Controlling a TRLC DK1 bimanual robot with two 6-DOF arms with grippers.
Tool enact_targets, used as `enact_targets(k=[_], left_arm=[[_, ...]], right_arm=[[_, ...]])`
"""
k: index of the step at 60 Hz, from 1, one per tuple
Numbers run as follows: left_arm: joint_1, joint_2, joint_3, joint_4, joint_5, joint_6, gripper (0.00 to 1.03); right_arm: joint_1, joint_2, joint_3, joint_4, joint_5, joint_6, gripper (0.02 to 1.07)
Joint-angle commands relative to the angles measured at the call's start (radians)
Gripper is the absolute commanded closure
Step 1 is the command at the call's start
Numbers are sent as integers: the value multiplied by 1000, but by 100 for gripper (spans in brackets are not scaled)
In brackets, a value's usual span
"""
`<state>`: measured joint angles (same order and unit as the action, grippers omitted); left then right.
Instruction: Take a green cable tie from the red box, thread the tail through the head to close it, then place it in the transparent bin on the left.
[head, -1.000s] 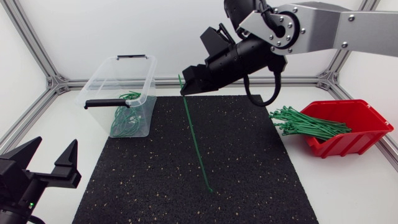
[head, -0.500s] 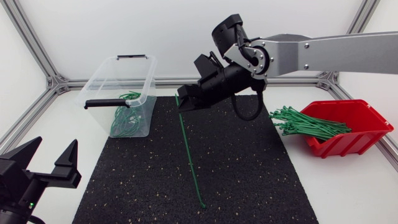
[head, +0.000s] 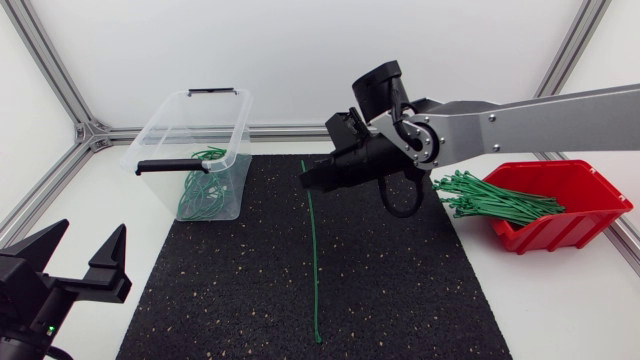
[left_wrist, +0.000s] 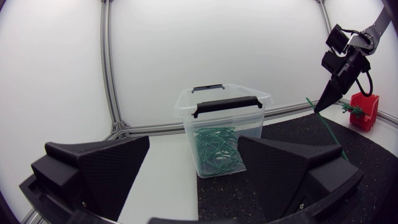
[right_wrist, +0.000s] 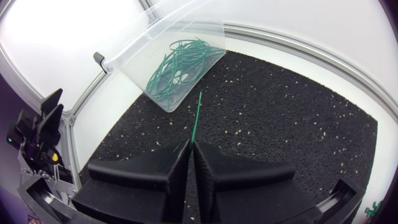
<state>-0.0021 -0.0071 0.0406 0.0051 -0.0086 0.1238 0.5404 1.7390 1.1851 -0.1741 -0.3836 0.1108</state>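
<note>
pinches a green cable tie (head: 314, 260) by one end in the right gripper (head: 307, 177), fingers clamped, head hanging down, likely for the spread-open left gripper (head: 80, 262) to catch.

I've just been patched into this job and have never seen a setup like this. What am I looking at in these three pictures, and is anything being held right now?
This is a two-armed robot at a table; each arm ends in a black two-fingered gripper. The head view looks down from above. The other two come from cameras on the wrists, so each shows its own fingers at its lower edge. The right gripper, reaching in over the black mat, is shut on the upper end of one straight green cable tie, whose head points down toward the mat. The left gripper is open and empty. The red box on the right holds loose ties; the transparent bin on the left holds looped ones.
</note>
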Motion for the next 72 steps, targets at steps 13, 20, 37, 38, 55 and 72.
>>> enact_targets(k=[13, 20, 37, 38, 55, 72], left_arm=[[-1, -4, -39, -24, 9, -21, 4], [-3, -4, -39, -22, 9, -21, 4], [1, -4, -39, -22, 9, -21, 4], [-1, -4, -39, -22, 9, -21, 4], [-1, -4, -39, -22, 9, -21, 4], [2, -4, -39, -22, 9, -21, 4]], right_arm=[[15, -98, -131, 127, 187, -169, 83], [32, -116, -186, 191, 275, -235, 72], [35, -191, -200, 51, 354, -445, 37], [41, -191, -193, 30, 364, -456, 36], [93, -170, -85, -260, 431, -631, 17], [273, -141, -91, -354, 522, -873, 16]])
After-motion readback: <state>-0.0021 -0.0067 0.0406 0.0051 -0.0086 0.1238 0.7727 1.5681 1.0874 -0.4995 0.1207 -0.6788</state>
